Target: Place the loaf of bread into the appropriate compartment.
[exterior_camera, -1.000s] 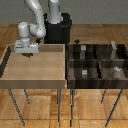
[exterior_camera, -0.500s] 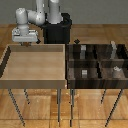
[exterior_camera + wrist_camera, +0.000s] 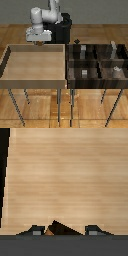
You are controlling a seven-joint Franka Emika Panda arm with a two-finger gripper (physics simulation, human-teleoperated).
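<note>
My gripper (image 3: 39,43) hangs above the far edge of the light tan tray (image 3: 10,57), at the exterior view's left. Its fingers are shut on the loaf of bread (image 3: 56,228), a tiny brown block with dark crust that shows between the fingertips (image 3: 35,231) in the wrist view. From outside, the loaf of bread (image 3: 39,44) is only a brownish speck under the hand. The dark striped four-cell box (image 3: 95,61) stands at the exterior view's right. Its compartment with the small grey cube (image 3: 84,73) is the near cell beside the tray.
A whitish object (image 3: 116,71) lies in the box's other near cell. Grey pieces stand in the two far cells (image 3: 82,49). The robot's black base (image 3: 64,31) is behind the tray. Both tray and box rest on thin-legged stands over a wooden floor.
The gripper has lifted off the tray floor with the loaf and shifted toward the exterior view's right, along the tray's far edge.
</note>
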